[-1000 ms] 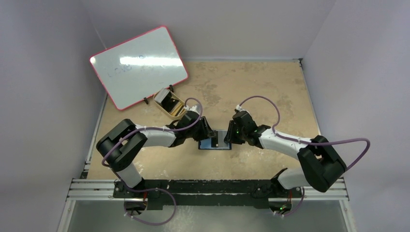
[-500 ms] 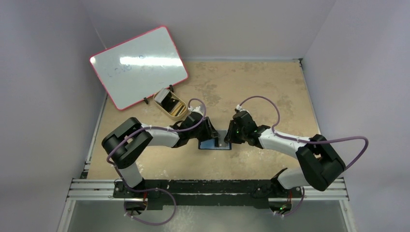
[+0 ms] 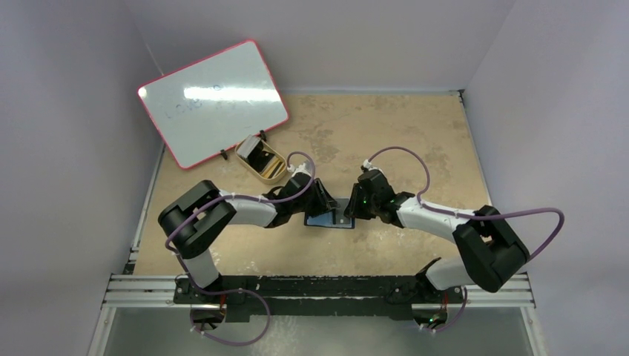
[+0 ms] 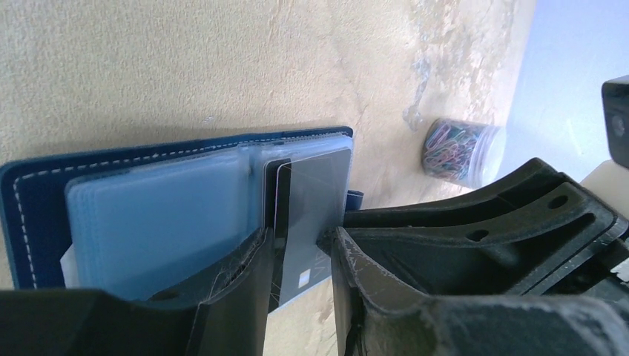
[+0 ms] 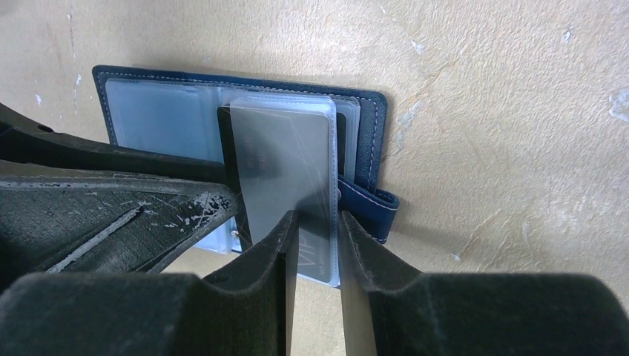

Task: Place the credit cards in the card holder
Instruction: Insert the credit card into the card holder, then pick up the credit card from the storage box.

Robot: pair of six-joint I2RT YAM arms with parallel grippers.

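The card holder (image 5: 152,119) is lying open on the bench (image 5: 482,111), with a grey credit card (image 5: 278,163) sitting partway in a clear sleeve (image 5: 282,110). The left gripper (image 4: 297,241) and right gripper (image 5: 317,226), both half closed, are bracketing the card's free end, seemingly to steer it deeper; whether either is pinching it I cannot tell

Sandy, mottled desk (image 3: 400,141) carrying four things

From the desk's middle in the overhead view, a red-framed whiteboard (image 3: 213,100) stands tilted at 10 o'clock at the far left corner. A gold oval tin (image 3: 261,159) sits just in front of the whiteboard's lower edge, also toward 10 o'clock. The navy card holder (image 3: 330,219) lies open and flat at about 5 o'clock, its pale blue sleeves facing up. In the left wrist view, a clear jar of coloured paper clips (image 4: 452,152) stands near the card holder's corner, at 2 o'clock from it.
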